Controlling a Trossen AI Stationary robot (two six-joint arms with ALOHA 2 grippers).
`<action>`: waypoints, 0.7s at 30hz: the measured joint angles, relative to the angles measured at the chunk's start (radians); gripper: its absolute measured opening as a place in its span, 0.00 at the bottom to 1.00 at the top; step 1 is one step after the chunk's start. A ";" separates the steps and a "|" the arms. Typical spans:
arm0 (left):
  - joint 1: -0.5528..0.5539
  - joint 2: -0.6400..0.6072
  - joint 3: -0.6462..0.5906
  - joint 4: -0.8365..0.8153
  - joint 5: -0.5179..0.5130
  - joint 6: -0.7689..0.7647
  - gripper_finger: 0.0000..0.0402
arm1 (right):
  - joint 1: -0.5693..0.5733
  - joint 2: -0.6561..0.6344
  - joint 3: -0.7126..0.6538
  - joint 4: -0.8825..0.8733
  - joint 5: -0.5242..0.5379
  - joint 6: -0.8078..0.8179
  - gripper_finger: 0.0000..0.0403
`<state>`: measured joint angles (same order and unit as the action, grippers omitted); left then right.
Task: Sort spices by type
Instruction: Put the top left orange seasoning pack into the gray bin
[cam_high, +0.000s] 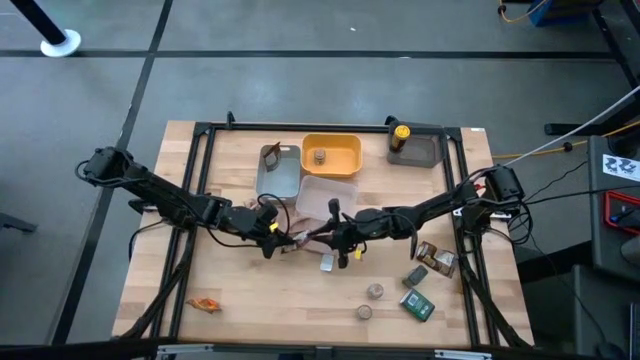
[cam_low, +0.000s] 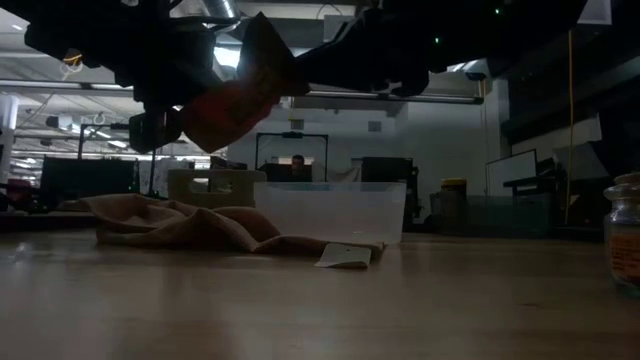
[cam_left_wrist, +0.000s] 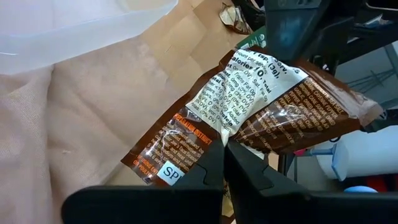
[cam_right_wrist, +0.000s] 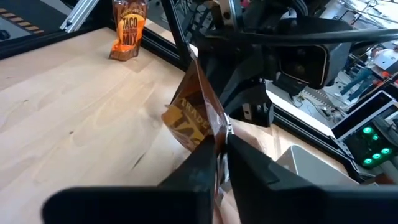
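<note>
Tabletop: yellow tray (cam_high: 345, 150) holds a tan jar (cam_high: 319, 157); both grippers (left (cam_high: 272, 240), right (cam_high: 338, 243)) pinch one brown packet (cam_left_wrist: 249, 112).

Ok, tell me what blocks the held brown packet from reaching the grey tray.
Nothing visible. The brown packet, pinched by the left gripper and right gripper, hangs above the beige cloth; the grey tray lies beyond.

I am holding a brown foil packet (cam_left_wrist: 249, 112) with orange print and a white label off the desk at its middle, crumpled, pinched between both my tools. An orange packet (cam_high: 204, 304) is lying flat near the desk's near-left corner. Two tan jars (cam_high: 375, 291) and dark green boxes (cam_high: 418, 305) are sitting near right. A yellow-capped bottle (cam_high: 400, 134) is standing far right.
</note>
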<state>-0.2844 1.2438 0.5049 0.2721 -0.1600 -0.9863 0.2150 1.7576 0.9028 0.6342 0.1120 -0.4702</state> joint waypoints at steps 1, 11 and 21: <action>0.000 0.000 0.000 0.000 0.000 0.000 0.00 | 0.000 0.000 0.000 0.000 0.000 0.000 0.08; 0.004 0.000 0.000 0.001 0.000 0.001 0.00 | 0.000 0.000 0.000 0.003 0.002 0.003 0.01; 0.011 0.000 0.000 0.000 0.005 0.111 0.00 | 0.000 0.001 0.000 -0.004 0.000 0.050 0.01</action>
<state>-0.2737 1.2438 0.5045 0.2722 -0.1552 -0.8754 0.2150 1.7584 0.9028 0.6300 0.1123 -0.4206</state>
